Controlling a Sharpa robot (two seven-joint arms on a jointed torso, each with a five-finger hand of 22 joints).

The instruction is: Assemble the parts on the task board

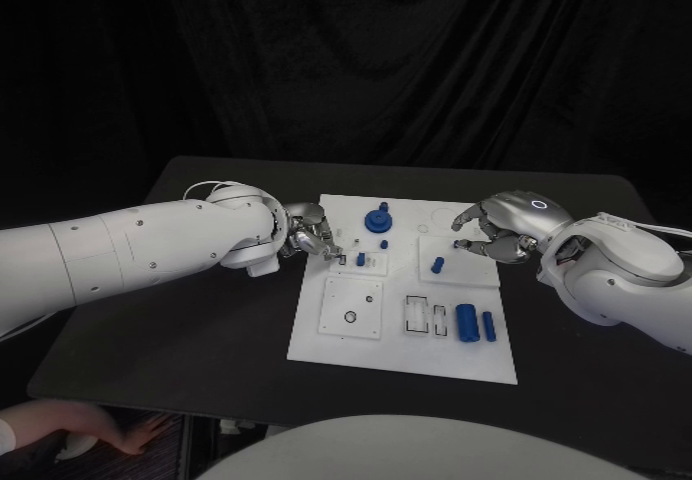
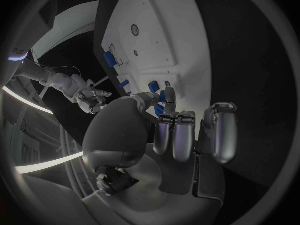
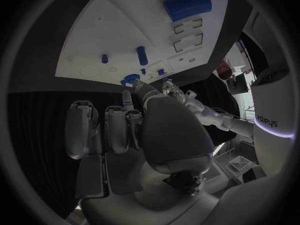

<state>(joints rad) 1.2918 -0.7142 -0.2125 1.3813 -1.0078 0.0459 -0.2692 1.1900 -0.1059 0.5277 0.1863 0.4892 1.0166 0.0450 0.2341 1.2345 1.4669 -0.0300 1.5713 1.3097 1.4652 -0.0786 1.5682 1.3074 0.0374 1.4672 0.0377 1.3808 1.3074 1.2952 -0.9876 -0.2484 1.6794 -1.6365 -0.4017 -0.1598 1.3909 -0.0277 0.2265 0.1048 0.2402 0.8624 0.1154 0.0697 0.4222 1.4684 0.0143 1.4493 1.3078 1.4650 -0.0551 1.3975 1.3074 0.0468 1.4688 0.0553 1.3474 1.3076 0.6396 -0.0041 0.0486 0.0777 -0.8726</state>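
While left hand (image 1: pixel 309 238) sits at board's (image 1: pixel 346 345) left edge, fingertips (image 2: pixel 167 92) at small part beside blue peg (image 1: pixel 361 259) standing in board; firm grasp or mere touch, cannot tell. Right hand (image 1: pixel 498 232) over board's right edge, fingers curled, nothing visibly held. Blue round knob (image 1: pixel 379 219) upright near board's far edge. Short blue peg (image 1: pixel 437 265) on right block. Fat blue cylinder (image 1: pixel 467 321) and thin blue pin (image 1: pixel 490 326) lying side by side near right front. Black table (image 1: pixel 173 330) underneath.

left robot hand (image 1: pixel 309 237) fingertips' contact with small part (image 1: pixel 361 259) unclear
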